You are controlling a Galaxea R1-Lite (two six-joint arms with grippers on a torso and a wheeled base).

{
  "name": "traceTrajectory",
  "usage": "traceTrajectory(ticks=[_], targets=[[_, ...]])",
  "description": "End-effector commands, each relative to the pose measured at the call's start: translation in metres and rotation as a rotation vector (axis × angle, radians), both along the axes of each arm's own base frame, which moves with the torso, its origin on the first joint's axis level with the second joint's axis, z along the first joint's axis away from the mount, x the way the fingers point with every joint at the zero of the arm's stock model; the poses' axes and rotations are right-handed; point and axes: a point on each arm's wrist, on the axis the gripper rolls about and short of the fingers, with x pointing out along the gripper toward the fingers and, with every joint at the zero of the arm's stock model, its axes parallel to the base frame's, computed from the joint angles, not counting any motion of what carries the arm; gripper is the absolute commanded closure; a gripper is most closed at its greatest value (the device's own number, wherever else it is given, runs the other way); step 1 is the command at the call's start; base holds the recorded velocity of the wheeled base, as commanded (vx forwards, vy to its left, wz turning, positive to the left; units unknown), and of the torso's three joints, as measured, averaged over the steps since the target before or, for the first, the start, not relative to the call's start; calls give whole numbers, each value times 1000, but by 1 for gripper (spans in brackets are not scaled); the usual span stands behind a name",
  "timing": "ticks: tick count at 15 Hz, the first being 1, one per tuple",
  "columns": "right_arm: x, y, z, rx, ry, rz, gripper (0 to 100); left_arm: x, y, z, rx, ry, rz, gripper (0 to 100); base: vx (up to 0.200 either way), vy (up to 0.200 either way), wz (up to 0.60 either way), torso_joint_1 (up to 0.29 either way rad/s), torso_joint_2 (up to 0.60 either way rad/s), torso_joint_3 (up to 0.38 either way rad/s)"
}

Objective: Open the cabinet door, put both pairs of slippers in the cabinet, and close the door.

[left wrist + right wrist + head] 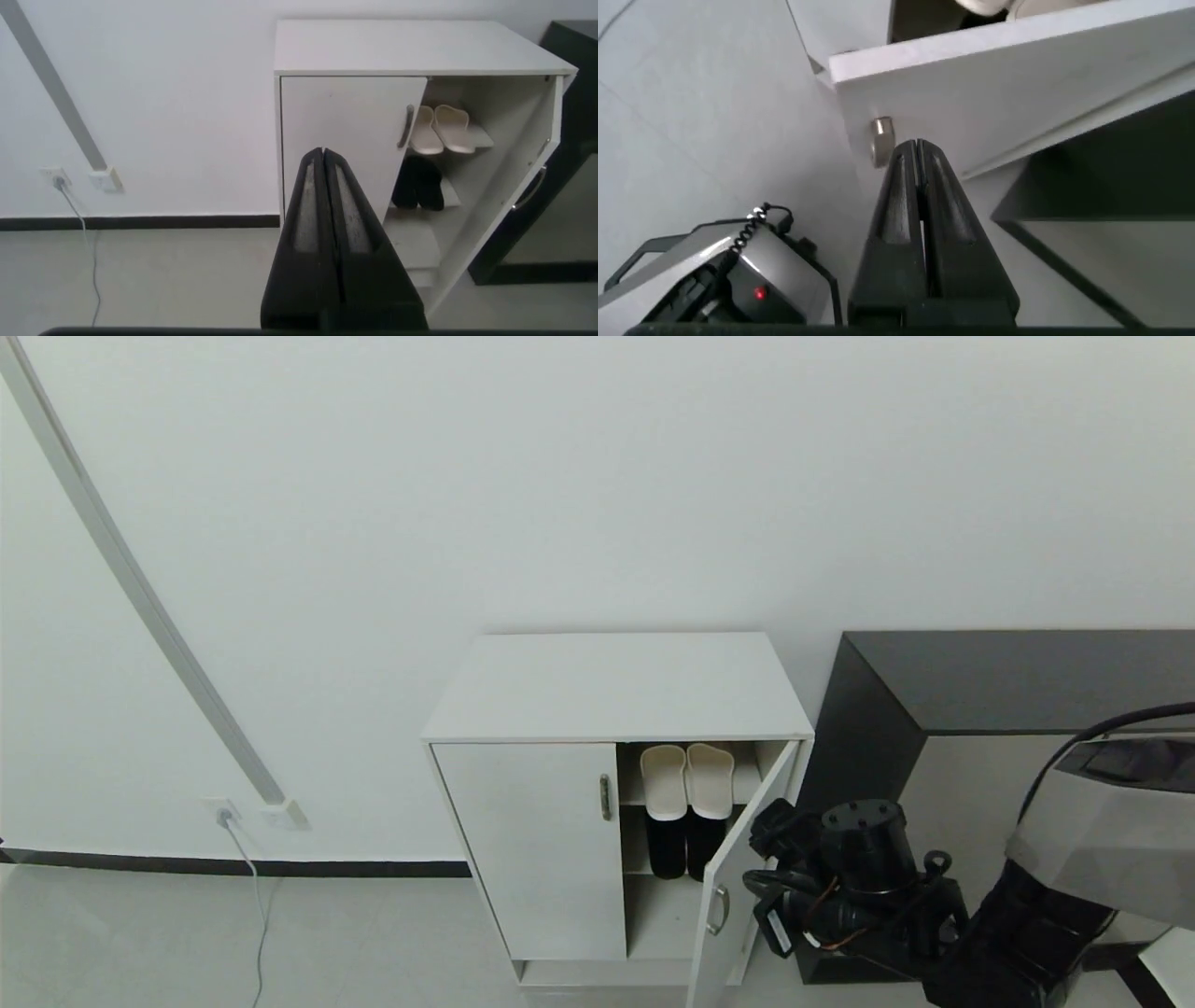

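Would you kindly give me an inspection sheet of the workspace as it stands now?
Surface: grey floor; the white cabinet stands on it against the white wall.
Job's things: right door open, left door shut; white slippers on the upper shelf, black slippers on the shelf below.
Clutter: nothing seen.
Grippers: right gripper, fingers shut, beside the open door's handle, contact unclear; left gripper, fingers shut, holding nothing, away from the cabinet.
Cables: grey cable runs from a wall socket down to the floor.
Surroundings: slanted grey conduit on the wall; dark counter on the cabinet's right.
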Motion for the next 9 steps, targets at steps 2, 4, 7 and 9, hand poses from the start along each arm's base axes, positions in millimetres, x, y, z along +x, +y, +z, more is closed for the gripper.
traceTrajectory(ticks=[2,4,7,9], targets=[[9,16,-28,33,25,-8,100,0,0,0,1,0,1,100,0,0,0,0,0,0],[19,28,-30,126,-2,-53,100,0,0,0,-1,0,1,100,0,0,0,0,0,0],[29,37,-22,239,-49,-98,100,0,0,0,-1,0,1,100,0,0,0,0,0,0],[26,35,-16,285,-78,-95,100,0,0,0,1,0,1,100,0,0,0,0,0,0]])
